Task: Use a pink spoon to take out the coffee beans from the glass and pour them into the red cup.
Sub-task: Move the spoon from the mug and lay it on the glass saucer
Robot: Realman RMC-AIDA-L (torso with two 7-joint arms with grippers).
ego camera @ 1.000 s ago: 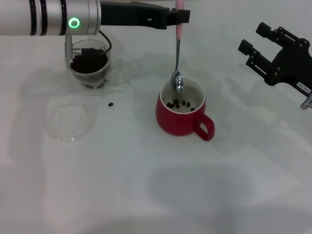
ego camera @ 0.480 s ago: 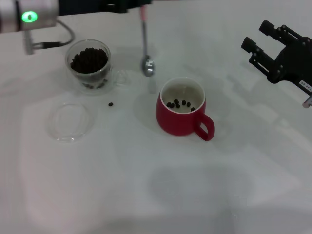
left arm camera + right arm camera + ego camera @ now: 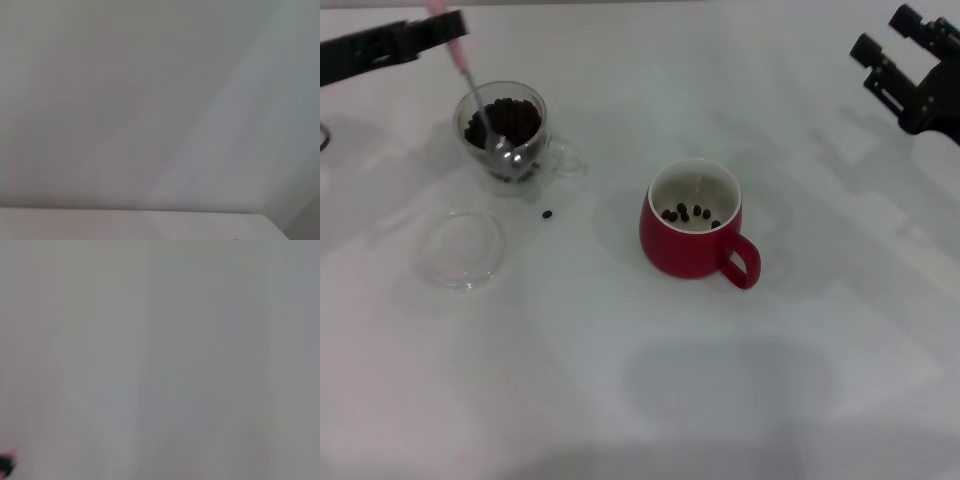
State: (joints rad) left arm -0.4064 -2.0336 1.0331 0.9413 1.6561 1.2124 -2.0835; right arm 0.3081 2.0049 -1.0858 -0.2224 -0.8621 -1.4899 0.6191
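Left gripper (image 3: 438,30) at far left top of the head view, black fingers (image 3: 380,45) clamped on the pink handle of the pink spoon (image 3: 475,95). Spoon tilted, handle up toward the gripper, silver bowl in the air above the glass (image 3: 502,133). Glass sits on the white table (image 3: 620,380) at upper left, clear, side handle pointing toward the red cup, dark beans filling much of it.

Below the glass, near the robot, a flat clear saucer (image 3: 462,248) lies on the table, apart from the glass. One stray bean (image 3: 547,214) on the table between glass and saucer, just beside neither.

Centre: red cup (image 3: 692,232) upright, white inside, loop handle turned to the right and toward the robot. A few beans (image 3: 685,213) lie on its bottom. Cup is well apart from the glass.

Far right top: right gripper (image 3: 912,70) held above the table, away from everything, black fingers spread wide with nothing between them.

Left wrist view shows only blank pale surface; right wrist view the same, with a small dark blurred bit at one corner, cannot tell what.
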